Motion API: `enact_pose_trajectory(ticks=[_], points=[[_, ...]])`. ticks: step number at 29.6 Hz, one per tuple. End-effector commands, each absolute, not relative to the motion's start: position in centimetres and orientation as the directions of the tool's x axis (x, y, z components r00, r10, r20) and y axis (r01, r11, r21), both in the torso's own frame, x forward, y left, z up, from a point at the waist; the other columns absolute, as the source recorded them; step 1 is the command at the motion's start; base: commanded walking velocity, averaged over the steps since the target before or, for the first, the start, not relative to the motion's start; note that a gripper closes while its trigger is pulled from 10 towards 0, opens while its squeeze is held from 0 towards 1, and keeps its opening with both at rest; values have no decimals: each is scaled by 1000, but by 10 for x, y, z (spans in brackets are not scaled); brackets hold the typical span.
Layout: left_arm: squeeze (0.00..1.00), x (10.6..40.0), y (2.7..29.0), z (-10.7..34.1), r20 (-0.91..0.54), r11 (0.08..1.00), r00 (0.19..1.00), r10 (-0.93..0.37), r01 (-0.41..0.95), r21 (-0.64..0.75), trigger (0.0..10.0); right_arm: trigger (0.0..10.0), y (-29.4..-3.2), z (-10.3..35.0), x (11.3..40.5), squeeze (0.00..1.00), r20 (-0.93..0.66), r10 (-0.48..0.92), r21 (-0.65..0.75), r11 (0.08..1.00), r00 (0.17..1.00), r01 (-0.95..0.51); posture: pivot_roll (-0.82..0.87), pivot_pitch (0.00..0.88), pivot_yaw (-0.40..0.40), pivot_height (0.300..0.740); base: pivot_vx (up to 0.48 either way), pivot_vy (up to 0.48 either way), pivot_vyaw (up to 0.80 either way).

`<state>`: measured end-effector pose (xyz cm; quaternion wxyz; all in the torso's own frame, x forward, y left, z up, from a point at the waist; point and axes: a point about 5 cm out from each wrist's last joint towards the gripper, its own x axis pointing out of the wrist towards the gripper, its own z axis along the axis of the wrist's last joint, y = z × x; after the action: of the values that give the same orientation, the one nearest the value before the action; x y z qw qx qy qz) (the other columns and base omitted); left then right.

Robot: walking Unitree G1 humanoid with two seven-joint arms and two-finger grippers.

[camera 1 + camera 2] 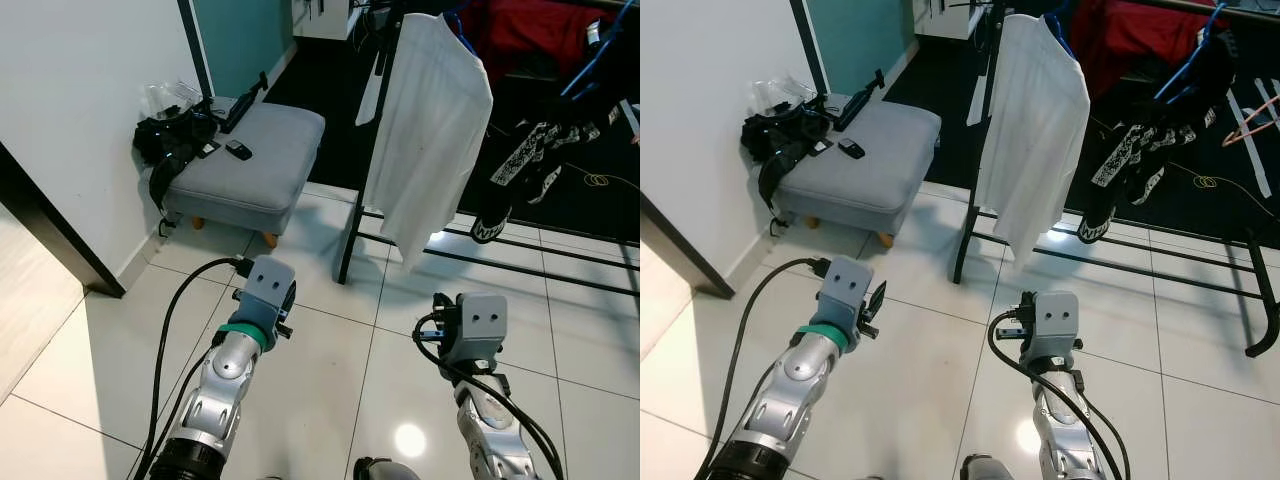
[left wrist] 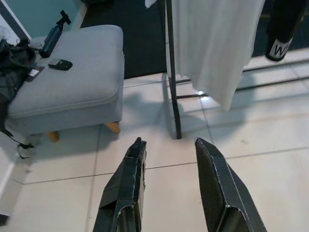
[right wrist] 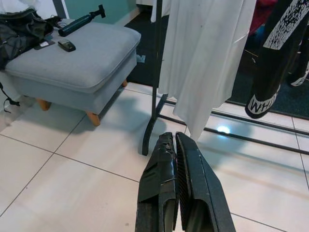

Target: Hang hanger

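Observation:
A black clothes rack (image 1: 353,225) stands on the white tiles ahead, with low rails (image 1: 1160,265) running right. On it hang a white shirt (image 1: 430,130) and a black garment with white print (image 1: 1130,160) on a blue hanger (image 1: 1188,65). A thin pink hanger (image 1: 1248,125) shows at the far right against the dark floor. My left gripper (image 2: 169,145) is open and empty, held low over the tiles short of the rack's post. To its right, my right gripper (image 3: 170,137) is shut on nothing and points at the shirt's hem.
A grey ottoman (image 1: 250,165) stands left of the rack against the white wall (image 1: 80,100). It carries a black bag (image 1: 170,140), a small dark device (image 1: 238,150) and a dark stick with a T-shaped head (image 2: 53,36). Red cloth (image 1: 1140,30) hangs behind. Open tiles lie between me and the rack.

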<state>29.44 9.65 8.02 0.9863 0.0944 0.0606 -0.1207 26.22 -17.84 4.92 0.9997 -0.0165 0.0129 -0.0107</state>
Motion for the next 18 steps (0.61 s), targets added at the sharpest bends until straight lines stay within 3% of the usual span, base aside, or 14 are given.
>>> enact_pose_trajectory(ticks=[1, 10, 18], points=[[0, 294, 96, 79, -159, 957, 960, -230, 253, 141, 10000, 10000, -178, 48, 261, 0, -42, -16, -32, 999, 999, 15, -115, 20, 52, 740, 0, 0, 0], [0, 294, 94, 85, -142, 958, 958, -251, 267, 106, 10000, 10000, -175, 52, 264, 0, -28, -3, -37, 999, 1000, 2, -117, 19, 54, 740, 0, 0, 0], [0, 297, 91, 90, -133, 953, 952, -276, 289, 93, 10000, 10000, -175, 50, 264, 0, -42, -12, -14, 1000, 999, 11, -119, 20, 54, 740, 0, 0, -610]])
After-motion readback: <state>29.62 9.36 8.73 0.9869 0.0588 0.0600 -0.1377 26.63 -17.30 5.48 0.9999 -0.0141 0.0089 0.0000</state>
